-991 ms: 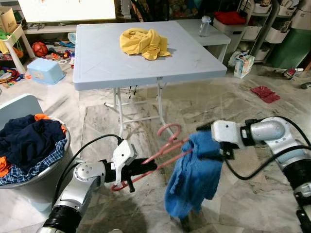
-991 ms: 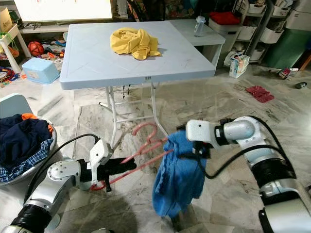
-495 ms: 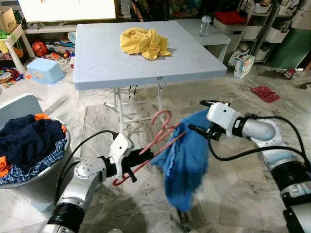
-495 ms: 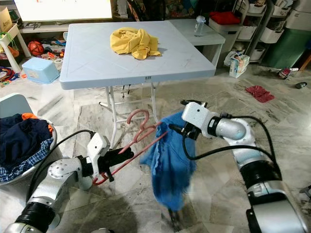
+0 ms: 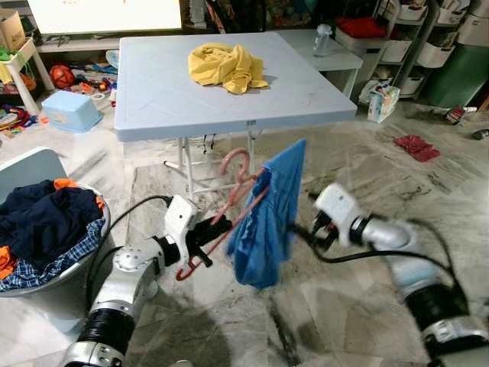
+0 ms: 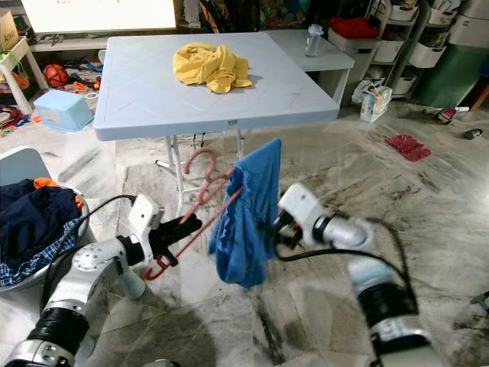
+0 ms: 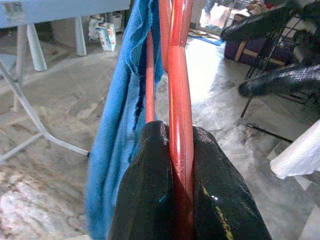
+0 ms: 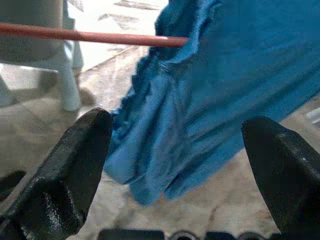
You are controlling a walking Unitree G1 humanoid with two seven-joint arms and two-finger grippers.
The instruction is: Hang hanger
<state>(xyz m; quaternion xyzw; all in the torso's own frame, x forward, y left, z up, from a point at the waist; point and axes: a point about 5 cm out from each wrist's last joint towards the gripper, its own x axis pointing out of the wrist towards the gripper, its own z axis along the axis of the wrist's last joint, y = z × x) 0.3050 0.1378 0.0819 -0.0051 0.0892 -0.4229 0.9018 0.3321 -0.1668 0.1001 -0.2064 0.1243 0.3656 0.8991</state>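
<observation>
My left gripper (image 5: pixel 208 229) is shut on the near arm of a red-pink hanger (image 5: pixel 233 180), which tilts up toward the table. Along its own fingers (image 7: pixel 150 175) the red hanger (image 7: pixel 179 100) is pinched between both pads. A blue garment (image 5: pixel 267 210) is draped over the hanger's far arm and hangs free above the floor. My right gripper (image 5: pixel 308 229) sits just right of the garment, blurred, apart from it. In the right wrist view its fingers (image 8: pixel 60 170) stand wide open with the blue garment (image 8: pixel 220 90) and the hanger bar (image 8: pixel 90 36) beyond them.
A white folding table (image 5: pixel 168 99) with a yellow cloth (image 5: pixel 227 66) stands just behind the hanger. A laundry basket (image 5: pixel 84 260) of dark clothes is at my left. A blue tub (image 5: pixel 70 111), a red rag (image 5: pixel 416 147) and storage bins (image 5: pixel 397 46) lie around on the marble floor.
My right gripper is still wide open and has moved down a little. The left gripper has tilted the hanger up, and the garment hangs from it.
</observation>
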